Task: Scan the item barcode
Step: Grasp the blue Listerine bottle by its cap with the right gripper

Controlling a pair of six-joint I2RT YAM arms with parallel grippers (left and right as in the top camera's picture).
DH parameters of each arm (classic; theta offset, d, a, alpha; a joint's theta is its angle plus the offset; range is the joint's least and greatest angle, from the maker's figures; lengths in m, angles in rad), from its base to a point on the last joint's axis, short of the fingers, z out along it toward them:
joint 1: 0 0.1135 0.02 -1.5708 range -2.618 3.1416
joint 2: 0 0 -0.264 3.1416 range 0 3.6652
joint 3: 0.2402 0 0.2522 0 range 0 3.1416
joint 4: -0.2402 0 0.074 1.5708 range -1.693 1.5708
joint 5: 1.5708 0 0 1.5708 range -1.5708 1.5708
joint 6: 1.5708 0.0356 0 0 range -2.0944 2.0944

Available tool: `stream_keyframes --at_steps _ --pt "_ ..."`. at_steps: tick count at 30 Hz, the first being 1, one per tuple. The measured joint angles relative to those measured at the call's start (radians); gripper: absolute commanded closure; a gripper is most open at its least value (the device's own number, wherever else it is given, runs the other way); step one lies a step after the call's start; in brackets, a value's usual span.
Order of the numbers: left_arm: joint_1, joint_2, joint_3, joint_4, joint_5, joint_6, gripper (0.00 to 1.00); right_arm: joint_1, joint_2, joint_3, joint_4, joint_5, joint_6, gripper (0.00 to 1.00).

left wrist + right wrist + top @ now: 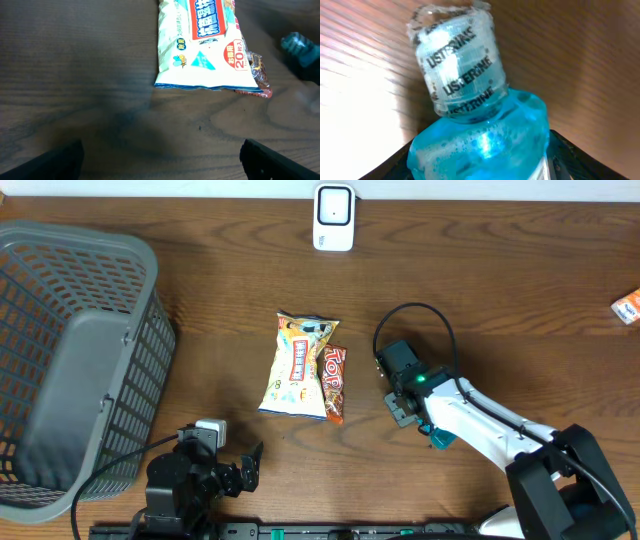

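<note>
Grasp step: right end effector [477, 155] straddled mouthwash bottle [465, 85] beside snack bag [200, 45], whether clamped unclear; left end effector [160, 160] stood apart. Next move required secure grip.

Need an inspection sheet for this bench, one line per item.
surface: wood table, no spills seen
job's things: scanner at far edge; bottle, blue, cap on
clutter: white snack bag overlapping orange pack, mid-table; basket left; orange box right edge
grippers: left tool open, empty; right tool astride bottle, grip unclear
cables: black loop by right arm
surroundings: nothing seen
</note>
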State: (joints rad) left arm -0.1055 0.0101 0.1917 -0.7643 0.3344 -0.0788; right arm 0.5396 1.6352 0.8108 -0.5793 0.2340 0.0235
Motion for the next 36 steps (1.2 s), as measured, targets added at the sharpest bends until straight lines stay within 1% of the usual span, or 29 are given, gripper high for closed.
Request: stream_keyframes --at_steps 3,4,7,8,10,15,20,23,28,30,34,36 --pt "0.000 0.000 0.000 0.000 0.000 0.000 0.00 0.000 0.011 0.016 0.044 -0.071 -0.005 0.62" --pt "0.000 0.000 0.000 0.000 0.000 0.000 0.00 0.000 0.018 0.022 0.059 -0.090 -0.004 0.65" --pt "0.000 0.000 0.000 0.000 0.000 0.000 0.00 0.002 0.039 0.037 0.100 -0.151 0.020 0.69" --pt "0.000 0.000 0.000 0.000 0.000 0.000 0.00 0.003 0.043 0.040 0.120 -0.169 0.036 0.68" --pt "0.000 0.000 0.000 0.000 0.000 0.000 0.00 0.003 0.052 0.045 0.170 -0.204 0.080 0.60" --pt "0.000 0.000 0.000 0.000 0.000 0.000 0.00 0.002 0.064 0.047 0.301 -0.259 0.218 0.63" --pt "0.000 0.000 0.000 0.000 0.000 0.000 0.00 -0.027 0.071 0.047 0.366 -0.263 0.340 0.64" --pt "0.000 0.000 0.000 0.000 0.000 0.000 0.00 -0.062 0.071 0.049 0.375 -0.264 0.436 0.64" --pt "0.000 0.000 0.000 0.000 0.000 0.000 0.00 -0.105 0.071 0.049 0.375 -0.267 0.608 0.70" --pt "0.000 0.000 0.000 0.000 0.000 0.000 0.00 -0.111 0.071 0.049 0.375 -0.267 0.660 0.69" --pt "0.000 0.000 0.000 0.000 0.000 0.000 0.00 -0.111 0.071 0.049 0.371 -0.260 0.703 0.63" --pt "0.000 0.000 0.000 0.000 0.000 0.000 0.00 -0.111 0.071 0.049 0.363 -0.253 0.730 0.62"
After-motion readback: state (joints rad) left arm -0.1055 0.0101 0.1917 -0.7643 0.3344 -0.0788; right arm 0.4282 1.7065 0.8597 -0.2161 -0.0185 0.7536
